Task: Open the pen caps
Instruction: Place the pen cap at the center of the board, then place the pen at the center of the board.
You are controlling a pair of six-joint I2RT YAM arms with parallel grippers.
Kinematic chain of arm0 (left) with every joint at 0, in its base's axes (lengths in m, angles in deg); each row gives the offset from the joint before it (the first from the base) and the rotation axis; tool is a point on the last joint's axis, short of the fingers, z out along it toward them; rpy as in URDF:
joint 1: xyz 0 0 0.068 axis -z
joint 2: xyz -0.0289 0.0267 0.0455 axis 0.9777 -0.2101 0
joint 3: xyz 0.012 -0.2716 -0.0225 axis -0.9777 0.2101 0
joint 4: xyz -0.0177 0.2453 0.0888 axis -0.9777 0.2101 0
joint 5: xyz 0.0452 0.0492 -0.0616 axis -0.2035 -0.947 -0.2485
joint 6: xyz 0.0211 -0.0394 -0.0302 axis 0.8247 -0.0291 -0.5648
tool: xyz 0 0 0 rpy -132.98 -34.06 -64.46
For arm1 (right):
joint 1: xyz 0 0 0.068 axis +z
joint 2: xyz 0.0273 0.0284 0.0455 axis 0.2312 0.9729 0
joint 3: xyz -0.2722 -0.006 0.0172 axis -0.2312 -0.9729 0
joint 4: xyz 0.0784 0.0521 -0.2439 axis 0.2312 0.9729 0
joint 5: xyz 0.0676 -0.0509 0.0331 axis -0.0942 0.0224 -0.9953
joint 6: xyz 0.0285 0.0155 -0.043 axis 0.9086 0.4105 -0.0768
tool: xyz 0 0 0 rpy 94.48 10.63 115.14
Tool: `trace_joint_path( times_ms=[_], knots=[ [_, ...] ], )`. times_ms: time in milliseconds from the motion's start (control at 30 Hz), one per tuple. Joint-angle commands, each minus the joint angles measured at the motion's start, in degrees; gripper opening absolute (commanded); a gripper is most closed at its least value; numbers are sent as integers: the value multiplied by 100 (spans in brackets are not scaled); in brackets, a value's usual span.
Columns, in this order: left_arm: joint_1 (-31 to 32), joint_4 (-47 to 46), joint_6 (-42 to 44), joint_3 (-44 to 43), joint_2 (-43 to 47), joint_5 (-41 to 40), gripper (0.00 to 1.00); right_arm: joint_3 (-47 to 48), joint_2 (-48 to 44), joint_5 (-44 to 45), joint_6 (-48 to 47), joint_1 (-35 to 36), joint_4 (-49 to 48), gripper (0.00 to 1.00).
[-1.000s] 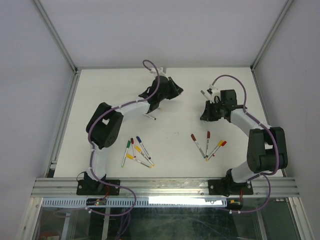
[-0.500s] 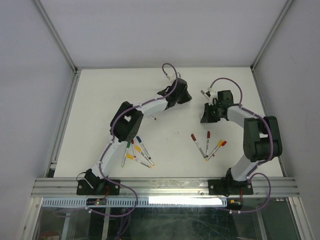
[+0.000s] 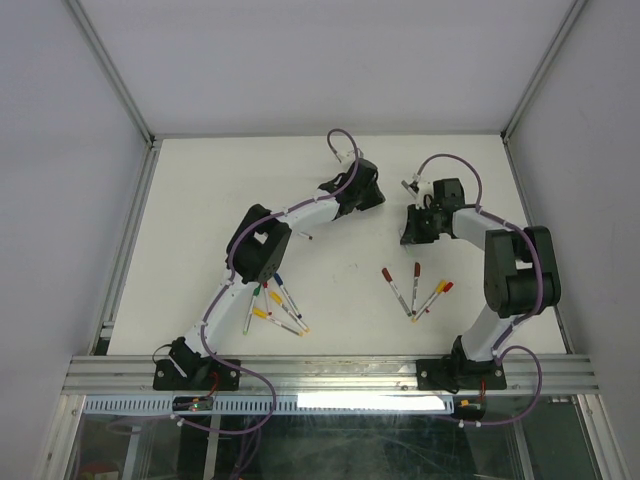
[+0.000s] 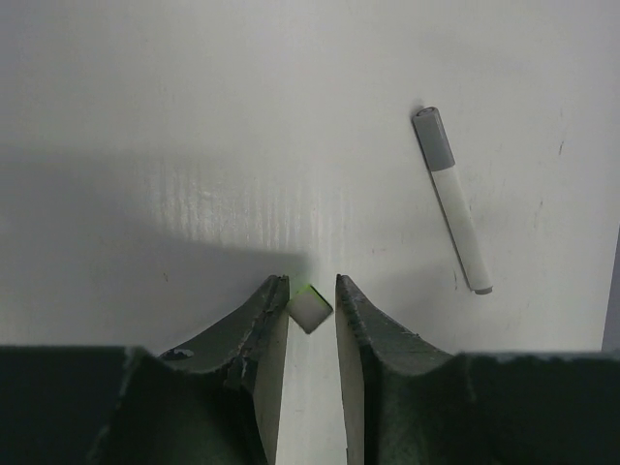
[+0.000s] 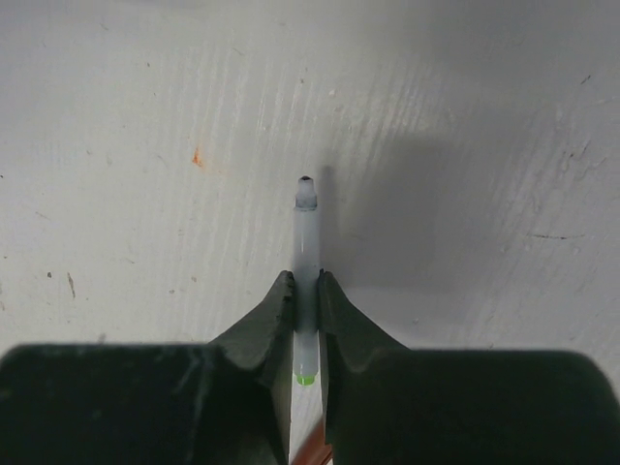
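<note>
Left fingers, opening around the pen cap, have edged nearer right fingers.

The left arm and right arm consist of white link tubes joined by black joint housings. A purple cable runs externally along each. Fingers of the left gripper are dark grey and tapered.

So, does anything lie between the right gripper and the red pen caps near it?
Nothing visible lies on the table between the right gripper and the red caps. But that gripper is shut on a white pen barrel.
</note>
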State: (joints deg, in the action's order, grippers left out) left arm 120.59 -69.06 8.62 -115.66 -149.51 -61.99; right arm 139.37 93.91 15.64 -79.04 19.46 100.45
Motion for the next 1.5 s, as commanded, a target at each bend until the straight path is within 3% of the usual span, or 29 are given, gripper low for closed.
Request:
trace_joint_path(
  times_ms=[0,133,433,667,833,1067,1300,1367,1467],
  knots=[
    [38,24,5,-252,-45,-110,28,251,120,116,-147,23,22,14],
    [31,29,5,-244,5,-131,30,263,108,198,-164,29,49,22],
    [6,32,231,-255,276,-201,33,303,101,235,-221,24,109,26],
    [6,-205,766,149,1157,-230,41,444,-238,-124,-500,-13,375,36],
    [3,-1660,1332,2087,2774,-16,45,439,-605,-497,-732,-110,477,37],
    [-10,-4307,2482,5775,5288,713,70,579,-1022,-1312,-1236,-394,830,38],
    [-151,-5347,2631,8279,7247,1273,92,1043,-1156,-1920,-1562,-491,1102,42],
    [-198,-5397,2597,8798,7841,1318,99,1283,-1073,-1973,-1729,-517,1144,47],
    [-238,-5404,2485,9475,8624,1333,99,1966,-526,-1879,-2059,-532,1525,59]
  ],
)
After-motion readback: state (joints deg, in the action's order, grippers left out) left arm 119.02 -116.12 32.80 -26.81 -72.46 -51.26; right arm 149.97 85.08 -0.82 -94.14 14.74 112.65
